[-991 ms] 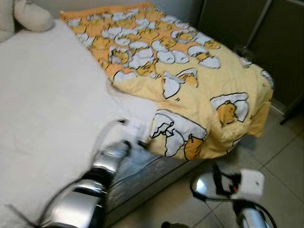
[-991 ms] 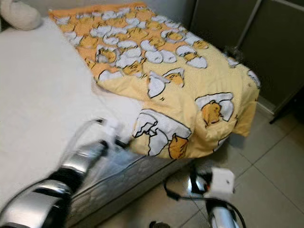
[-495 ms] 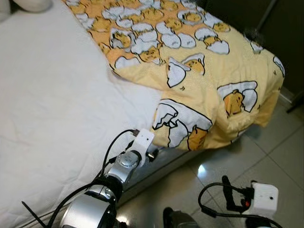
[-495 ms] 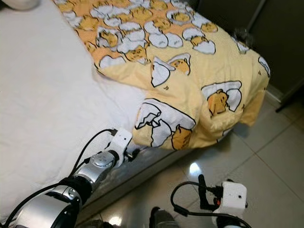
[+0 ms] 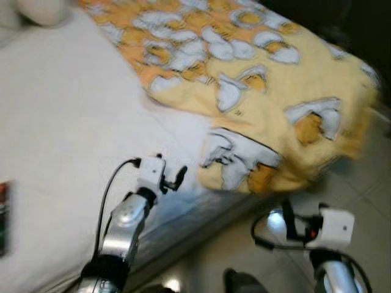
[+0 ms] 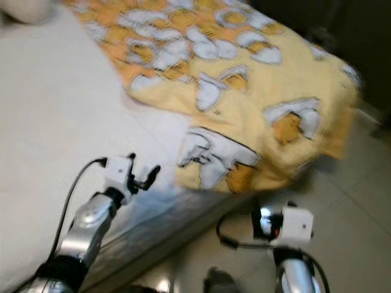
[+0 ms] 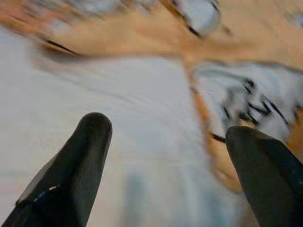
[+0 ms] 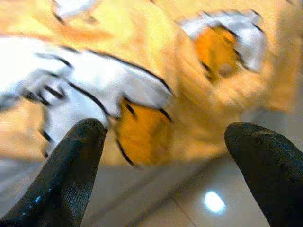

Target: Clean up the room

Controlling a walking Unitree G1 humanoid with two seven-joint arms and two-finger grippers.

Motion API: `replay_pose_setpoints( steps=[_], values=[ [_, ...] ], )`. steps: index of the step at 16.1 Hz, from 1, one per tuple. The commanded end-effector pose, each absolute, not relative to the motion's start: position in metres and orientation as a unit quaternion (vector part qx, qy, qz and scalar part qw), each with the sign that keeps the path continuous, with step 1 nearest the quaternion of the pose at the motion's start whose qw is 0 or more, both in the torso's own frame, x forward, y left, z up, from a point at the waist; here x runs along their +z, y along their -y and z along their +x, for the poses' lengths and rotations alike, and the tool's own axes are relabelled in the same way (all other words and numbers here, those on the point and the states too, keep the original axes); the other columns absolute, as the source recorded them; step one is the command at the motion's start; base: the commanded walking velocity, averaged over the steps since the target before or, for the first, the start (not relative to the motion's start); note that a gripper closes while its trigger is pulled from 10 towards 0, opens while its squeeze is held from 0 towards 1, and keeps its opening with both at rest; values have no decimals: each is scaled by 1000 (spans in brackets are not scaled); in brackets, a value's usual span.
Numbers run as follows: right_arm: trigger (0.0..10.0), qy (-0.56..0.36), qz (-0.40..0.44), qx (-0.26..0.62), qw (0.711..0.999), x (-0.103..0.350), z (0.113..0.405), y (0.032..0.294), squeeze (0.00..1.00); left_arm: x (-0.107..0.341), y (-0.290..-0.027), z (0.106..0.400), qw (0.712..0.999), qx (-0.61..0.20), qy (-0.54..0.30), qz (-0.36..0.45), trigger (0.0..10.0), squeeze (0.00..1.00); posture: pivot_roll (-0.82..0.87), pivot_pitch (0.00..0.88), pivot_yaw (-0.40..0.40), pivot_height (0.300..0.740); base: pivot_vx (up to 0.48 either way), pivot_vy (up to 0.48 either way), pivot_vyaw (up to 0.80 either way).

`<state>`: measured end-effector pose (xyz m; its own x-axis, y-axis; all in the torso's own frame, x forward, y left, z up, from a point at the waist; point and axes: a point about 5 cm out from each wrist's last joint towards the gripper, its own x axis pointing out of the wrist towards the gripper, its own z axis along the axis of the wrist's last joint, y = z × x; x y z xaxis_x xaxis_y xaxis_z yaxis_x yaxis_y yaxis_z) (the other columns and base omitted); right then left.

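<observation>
Fingers of left gripper (image 7: 165,156) spread wide, nothing between them; hovering over white sheet (image 5: 67,140) near mattress edge. Quilt (image 5: 256,91), yellow with egg print, lying just ahead of left fingertips, nearest folded corner slightly to the right-finger side, apart from both pads. Fingers of right gripper (image 8: 165,156) likewise apart and empty; held lower, over floor (image 6: 360,183) beside bed, pointing forward and slightly down, toward overhanging fold of quilt. Views blurred, so contact hard to rule on; no touching visible.

Judged step: approach to quilt, presumably to straighten or fold it as part of tidying. Grasp not yet made.

Next move, as judgement: bring left fingertips forward onto nearest quilt corner, close on the fabric edge only, not the sheet beneath. Right fingers need raising toward hanging fold before closing.

Also noted: pale pillow-like lump (image 5: 40,9) far beyond left fingers; dark flat item (image 5: 3,213) on sheet behind them, identity unclear.
</observation>
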<state>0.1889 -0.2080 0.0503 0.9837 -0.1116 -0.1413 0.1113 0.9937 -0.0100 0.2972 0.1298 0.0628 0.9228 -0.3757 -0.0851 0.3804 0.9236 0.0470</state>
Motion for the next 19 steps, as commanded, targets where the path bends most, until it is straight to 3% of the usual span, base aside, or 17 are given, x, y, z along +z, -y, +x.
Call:
replay_pose_setpoints(
  steps=[1, 2, 6, 9, 14, 19],
  values=[
    [10000, -58, 2, -69, 996, 54, 192, 207, 0, 82, -131, 297, 982, -187, 5, 17, 10000, 0, -130, 0, 105, 740, 0, 0, 0],
    [10000, -22, 3, -83, 996, 69, 205, 209, 0, 101, -125, 293, 980, -194, 46, 3, 10000, 0, -117, 0, 84, 740, 0, 0, 0],
    [10000, 29, -43, -94, 994, 99, 206, 211, 0, 120, -128, 283, 982, -162, 83, -51, 10000, 0, -117, 0, -6, 740, 0, 0, -127],
    [10000, 10, -44, -85, 995, 94, 207, 209, 0, 109, -127, 288, 985, -158, 50, -54, 10000, 0, -118, 0, -9, 740, 0, 0, -702],
    [10000, 4, -31, -71, 997, 89, 237, 206, 0, 104, -122, 288, 989, -147, 8, -28, 10000, 0, -72, 0, -7, 740, 0, 0, -800],
    [10000, 8, -41, -48, 998, 87, 251, 204, 0, 105, -117, 295, 991, -134, 7, -26, 10000, 0, -77, 0, -8, 740, 378, 0, 0]
  ],
)
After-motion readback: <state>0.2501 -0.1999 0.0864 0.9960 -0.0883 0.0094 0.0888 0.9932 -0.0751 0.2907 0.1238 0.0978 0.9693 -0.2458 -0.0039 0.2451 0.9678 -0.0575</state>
